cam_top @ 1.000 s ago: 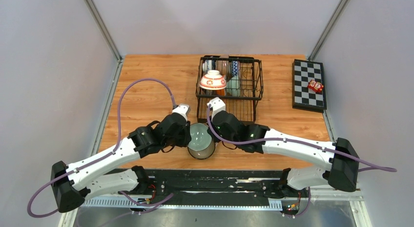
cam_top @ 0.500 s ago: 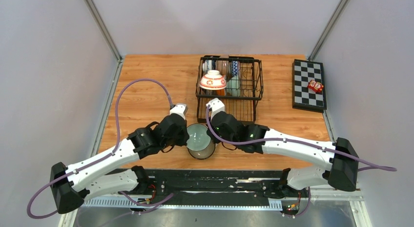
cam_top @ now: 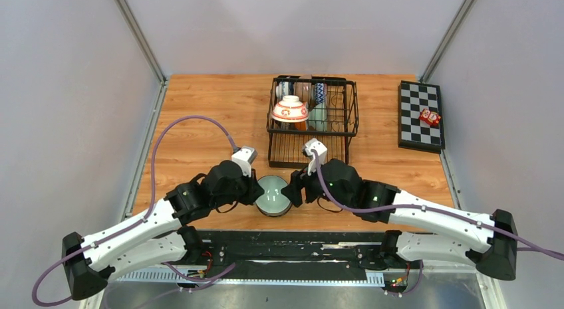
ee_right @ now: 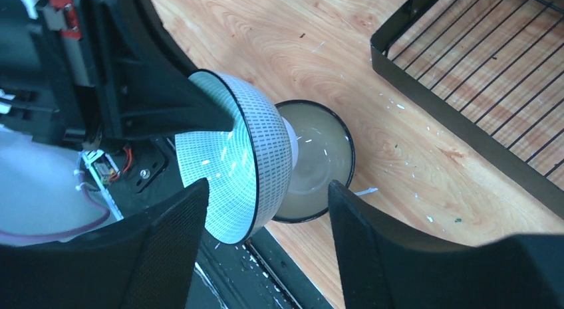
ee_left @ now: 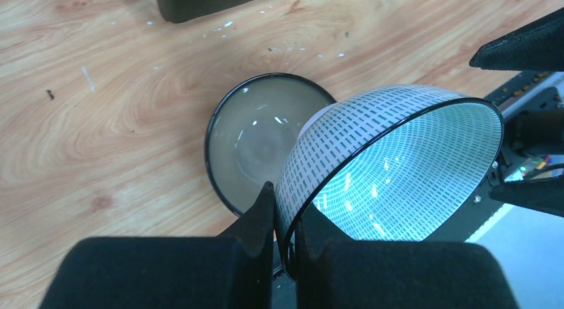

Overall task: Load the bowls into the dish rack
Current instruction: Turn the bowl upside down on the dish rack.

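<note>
Left pincer (ee_left: 282,212) clamps a tilted pale green bowl (ee_left: 399,163) near the dish rack (cam_top: 308,151). Right pincer (ee_right: 266,203) stands open.

Pale, black-rimmed bowl (ee_left: 392,169) (green dashes); black rack (cam_top: 312,151); checkered board (cam_top: 414,119).

The tabletop (cam_top: 206,116) is warm orange-brown wood with a clear grain. Up close it is dotted with small white specks (ee_right: 364,190) and a few dark flecks (ee_left: 50,94). At its far right corner lies a flat black-and-white checkered board (cam_top: 416,103), its long edge running along the table's right side. A small red object (cam_top: 429,117) sits on the board's squares toward the right edge; it is too small to make out. Plain grey walls close in the space, and slanted metal posts (cam_top: 136,33) rise from the far corners. A black mounting strip (cam_top: 286,246) runs along the near edge.
</note>
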Controlling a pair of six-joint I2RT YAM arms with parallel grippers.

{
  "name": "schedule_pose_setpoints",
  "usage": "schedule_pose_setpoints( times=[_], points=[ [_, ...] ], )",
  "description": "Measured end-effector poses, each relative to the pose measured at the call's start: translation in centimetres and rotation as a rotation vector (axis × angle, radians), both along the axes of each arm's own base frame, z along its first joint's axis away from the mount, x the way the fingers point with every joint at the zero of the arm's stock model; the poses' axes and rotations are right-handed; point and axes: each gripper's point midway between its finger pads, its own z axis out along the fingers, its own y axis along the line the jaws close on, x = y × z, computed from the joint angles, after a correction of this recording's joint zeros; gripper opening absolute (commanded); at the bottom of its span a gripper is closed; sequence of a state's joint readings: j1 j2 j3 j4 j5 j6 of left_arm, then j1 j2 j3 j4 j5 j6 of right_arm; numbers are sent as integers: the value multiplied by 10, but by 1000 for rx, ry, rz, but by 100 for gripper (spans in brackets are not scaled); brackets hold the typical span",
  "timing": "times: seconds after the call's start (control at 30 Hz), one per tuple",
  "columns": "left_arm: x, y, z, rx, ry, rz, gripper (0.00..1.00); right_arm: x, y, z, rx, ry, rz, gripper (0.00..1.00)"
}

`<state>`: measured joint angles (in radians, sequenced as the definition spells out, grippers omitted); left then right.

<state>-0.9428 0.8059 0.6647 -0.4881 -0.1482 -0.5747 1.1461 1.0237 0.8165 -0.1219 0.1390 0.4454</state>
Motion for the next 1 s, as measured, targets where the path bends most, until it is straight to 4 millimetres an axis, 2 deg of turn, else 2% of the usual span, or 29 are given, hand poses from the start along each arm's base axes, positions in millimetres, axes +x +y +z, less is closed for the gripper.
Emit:
schedule_pose_setpoints(
  times=[0.1,0.23,0.4,0.5,0.73,1.0],
  points=[
    [-1,-5,3,-41,-10,-24,0,-9,-6,6,50,-3,28,86],
    [-2,-11,7,-100,-15,-65,0,-19,-13,16,105,-12,58,93],
    [-4,-17,15,-186,-41,-112,0,-27,-20,29,178,-26,76,92],
    [-6,-22,23,-244,-70,-144,0,-34,-22,30,210,-17,99,93],
    [-12,-32,56,-364,-159,-217,0,-49,-15,36,281,-8,190,98],
    [-17,-38,77,-438,-224,-270,0,-60,-11,50,358,-26,256,100]
  ],
)
